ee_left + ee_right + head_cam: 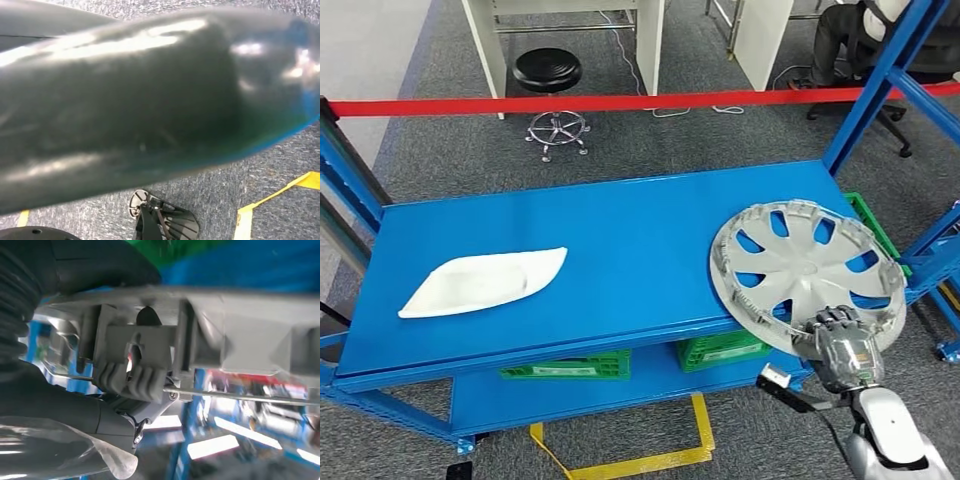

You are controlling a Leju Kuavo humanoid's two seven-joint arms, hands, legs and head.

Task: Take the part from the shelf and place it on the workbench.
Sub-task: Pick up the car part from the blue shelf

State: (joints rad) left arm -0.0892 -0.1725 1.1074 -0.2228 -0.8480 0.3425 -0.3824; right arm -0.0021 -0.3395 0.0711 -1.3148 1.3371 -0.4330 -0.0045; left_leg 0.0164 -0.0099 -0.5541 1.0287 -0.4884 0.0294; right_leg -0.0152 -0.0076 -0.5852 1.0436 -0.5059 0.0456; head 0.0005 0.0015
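A silver wheel cover (807, 265) lies tilted at the right end of the blue shelf deck (622, 240), hanging over its front right corner. My right hand (844, 345) grips its near rim from below. In the right wrist view the hand (45, 405) closes around the grey ribbed back of the rim (245, 335), dark fingers on one side and the thumb on the other. A flat white moulded part (482, 282) rests on the left half of the deck.
Green crates (569, 367) sit on the lower shelf. Blue uprights (875, 85) frame the right end. Red tape (622, 102) runs across behind, with a black stool (549, 75) and a seated person (848, 40) beyond. Yellow floor marking (637, 462) lies near my feet.
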